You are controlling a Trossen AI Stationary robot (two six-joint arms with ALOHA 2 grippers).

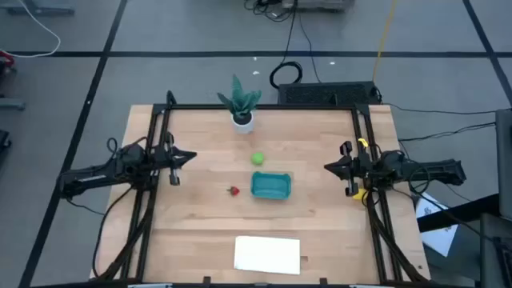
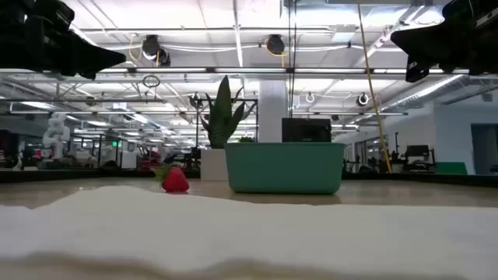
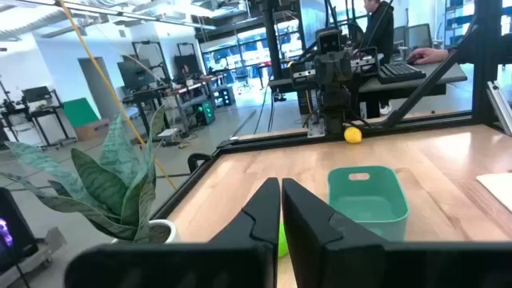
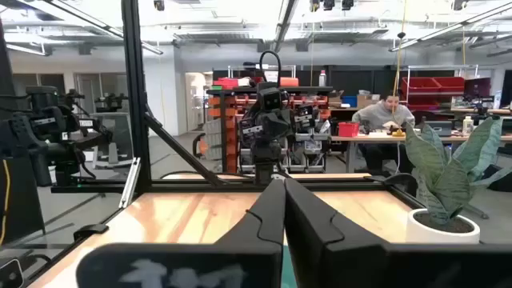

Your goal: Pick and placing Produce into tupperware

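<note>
Left end effector [image 1: 190,156] sits at the bench's [image 1: 200,224] left edge, fingers pressed together, holding nothing. Moving right: tiny red strawberry [image 1: 234,190] on the wood, just beside the teal tupperware [image 1: 270,186]. The lime-green ball [image 1: 258,159] is near the tupperware's far side. The yellow lemon [image 3: 353,135] lies under the right end effector [image 1: 330,166], whose fingers are together and empty.

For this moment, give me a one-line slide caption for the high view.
Both arms parked at table edges, left hand and right hand shut; empty tupperware mid-table, lime and strawberry beside it.
</note>
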